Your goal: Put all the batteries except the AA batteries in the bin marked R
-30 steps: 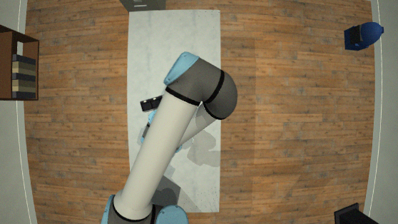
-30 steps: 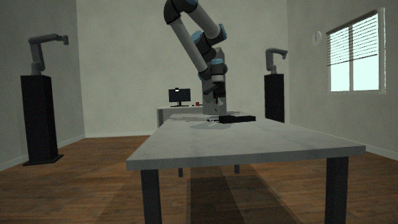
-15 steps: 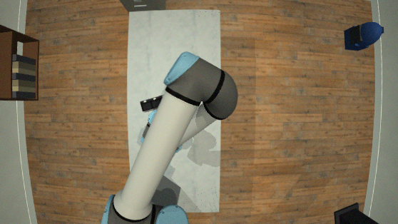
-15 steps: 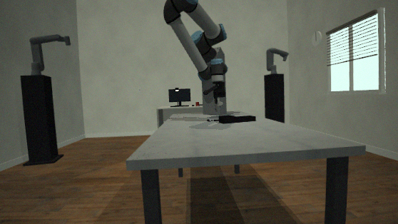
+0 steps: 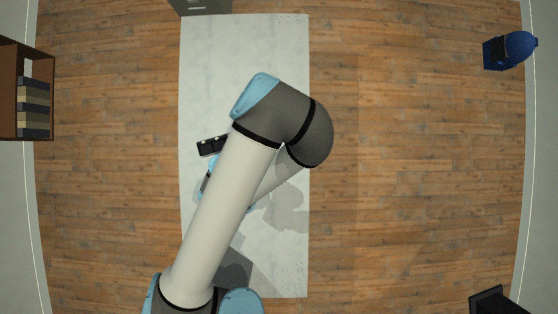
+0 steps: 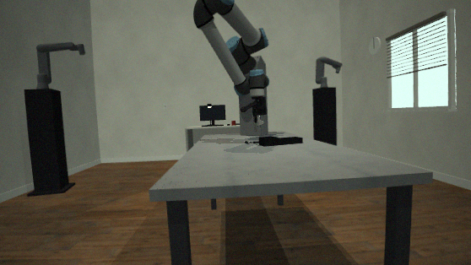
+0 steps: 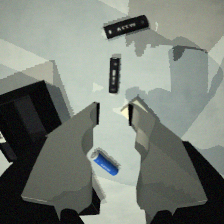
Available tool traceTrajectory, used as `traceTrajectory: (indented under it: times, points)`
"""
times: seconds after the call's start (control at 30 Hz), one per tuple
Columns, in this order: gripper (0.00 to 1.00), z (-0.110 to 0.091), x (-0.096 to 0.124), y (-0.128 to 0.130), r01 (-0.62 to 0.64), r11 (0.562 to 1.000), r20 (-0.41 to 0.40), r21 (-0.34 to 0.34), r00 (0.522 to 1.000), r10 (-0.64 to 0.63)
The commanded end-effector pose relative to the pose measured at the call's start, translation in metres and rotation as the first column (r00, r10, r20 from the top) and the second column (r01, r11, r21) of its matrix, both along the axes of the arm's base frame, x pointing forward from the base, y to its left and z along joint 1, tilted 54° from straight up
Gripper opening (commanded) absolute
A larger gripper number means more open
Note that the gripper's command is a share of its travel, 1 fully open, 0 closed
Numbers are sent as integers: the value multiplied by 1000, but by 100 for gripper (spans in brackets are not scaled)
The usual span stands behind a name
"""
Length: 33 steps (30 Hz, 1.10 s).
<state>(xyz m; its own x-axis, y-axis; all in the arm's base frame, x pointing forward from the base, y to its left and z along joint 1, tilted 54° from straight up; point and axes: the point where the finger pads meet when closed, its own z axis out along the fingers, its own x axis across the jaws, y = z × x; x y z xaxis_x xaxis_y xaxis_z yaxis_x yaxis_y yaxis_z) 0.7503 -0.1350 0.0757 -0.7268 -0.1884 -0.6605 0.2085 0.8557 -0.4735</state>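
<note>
Looked like a robotics lab or test room, set up in a plain office-like space. Bare pale walls, wood-plank floor (image 6: 105,211), one window with slatted blinds (image 6: 418,59) on the right and a round wall clock (image 6: 374,45) beside it. Held a long grey desk (image 6: 295,169) in the middle, with a large industrial arm (image 6: 228,51) reaching over its far end. Showed two more small arms on tall black pedestals, one at the left wall (image 6: 44,135) and one at the far right (image 6: 324,114). Had a monitor (image 6: 212,113) on a second, far table, a bookshelf (image 5: 10,60) with stacked books at one side and a blue chair (image 5: 510,50) in a corner.
</note>
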Motion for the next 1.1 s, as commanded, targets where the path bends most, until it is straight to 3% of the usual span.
traceTrajectory:
  times: [0.0, 0.13, 0.7, 1.07]
  points:
    - [14, 1, 1, 0, 0, 1000, 1, 0, 1000, 0]
    - [14, 1, 1, 0, 0, 1000, 1, 0, 1000, 0]
    - [14, -33, 41, -29, 1, 1000, 3, 0, 1000, -1]
    - [14, -33, 44, -28, -1, 1000, 3, 0, 1000, 1]
